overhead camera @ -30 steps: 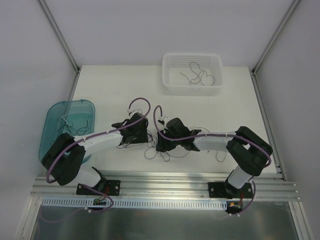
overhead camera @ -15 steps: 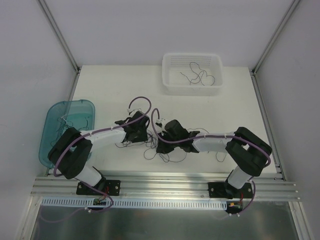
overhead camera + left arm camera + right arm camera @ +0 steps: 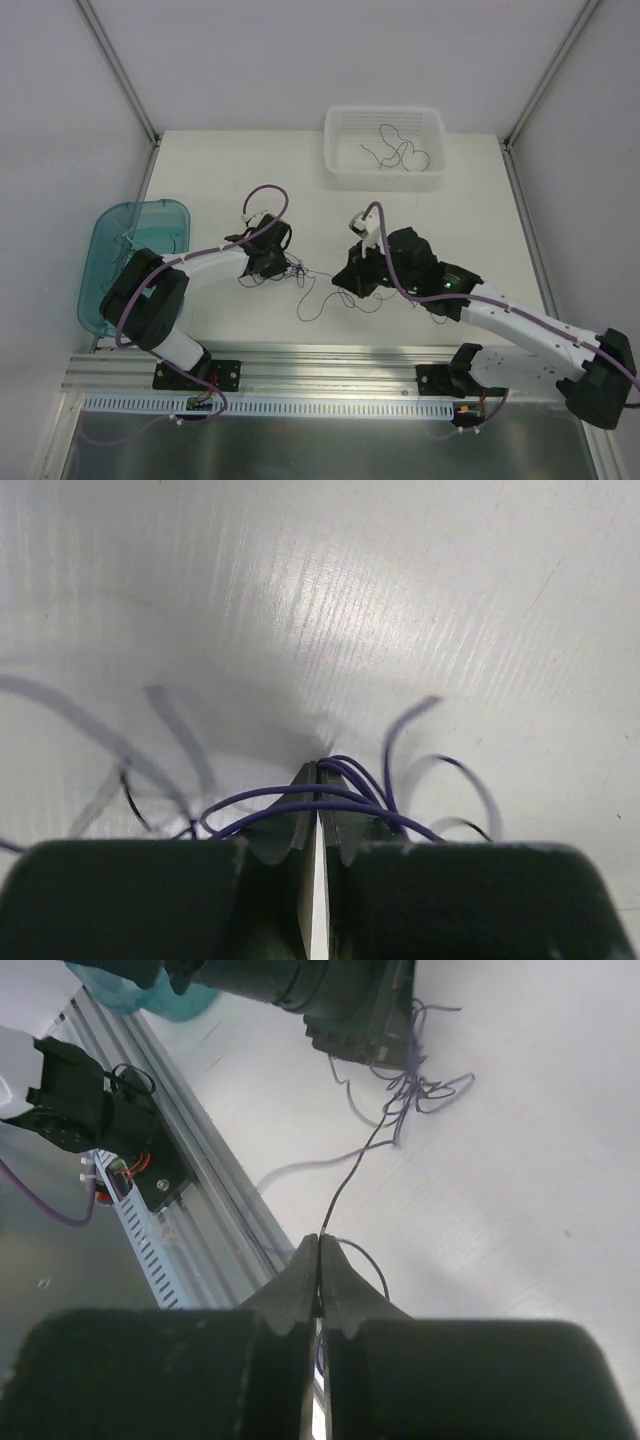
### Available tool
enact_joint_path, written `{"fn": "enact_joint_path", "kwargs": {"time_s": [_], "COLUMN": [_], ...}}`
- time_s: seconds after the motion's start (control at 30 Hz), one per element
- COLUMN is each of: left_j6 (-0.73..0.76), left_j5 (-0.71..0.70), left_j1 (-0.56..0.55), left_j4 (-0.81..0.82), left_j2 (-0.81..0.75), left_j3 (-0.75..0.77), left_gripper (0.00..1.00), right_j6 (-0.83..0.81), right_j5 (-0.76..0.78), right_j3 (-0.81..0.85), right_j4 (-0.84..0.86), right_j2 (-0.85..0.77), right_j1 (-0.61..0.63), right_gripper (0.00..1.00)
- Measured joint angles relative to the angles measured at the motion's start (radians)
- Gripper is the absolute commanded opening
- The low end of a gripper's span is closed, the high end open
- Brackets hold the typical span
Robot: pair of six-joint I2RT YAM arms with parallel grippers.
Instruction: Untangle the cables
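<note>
Pinching together at the tips, the left gripper (image 3: 317,780) clamps a small bundle of the purple cables (image 3: 300,802), and the right gripper (image 3: 318,1250) is closed just as tightly on one thin dark strand. That strand runs left from the right gripper to the knotted clump beside the left one, mid-table (image 3: 200,180), with a loose loop trailing nearer. More strands lie in the white basket (image 3: 335,170) at the back and the teal bin (image 3: 105,235) at left.
</note>
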Motion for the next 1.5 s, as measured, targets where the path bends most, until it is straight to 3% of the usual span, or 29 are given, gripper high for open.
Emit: {"fn": "enact_joint_path", "kwargs": {"time_s": [0.23,0.4,0.6,0.87,1.17,1.37,1.47,1.5], "left_j6": [0.003,0.005,0.01,0.033,0.048,0.081,0.098,0.105], "left_j5": [-0.004,-0.009,-0.01,-0.034,-0.054,-0.051,-0.024,-0.016], "left_j1": [0.024,0.043,0.072,0.142,0.177,0.181,0.179,0.177], "left_j4": [-0.005,-0.005,-0.004,-0.029,-0.057,-0.093,-0.109,-0.111], "left_j2": [-0.009,-0.009,-0.031,-0.065,-0.075,-0.123,-0.184,-0.204], "left_j3": [-0.004,-0.005,-0.028,-0.053,-0.053,-0.066,-0.09,-0.096], "left_gripper": [0.0,0.0,0.0,0.0,0.0,0.0,0.0,0.0], "right_j6": [-0.092,-0.146,-0.192,-0.235,-0.281,-0.236,-0.193,-0.175], "right_j5": [0.049,0.09,0.262,0.456,0.552,0.552,0.511,0.481], "right_j3": [0.169,0.289,0.308,0.419,0.602,0.443,0.325,0.277], "right_j4": [-0.271,-0.375,-0.505,-0.599,-0.61,-0.614,-0.62,-0.615], "right_j2": [-0.249,-0.369,-0.505,-0.595,-0.631,-0.597,-0.507,-0.467], "right_j1": [-0.095,-0.122,-0.13,-0.13,-0.13,-0.13,-0.13,-0.13], "right_gripper": [0.01,0.01,0.01,0.01,0.01,0.01,0.24,0.4]}}
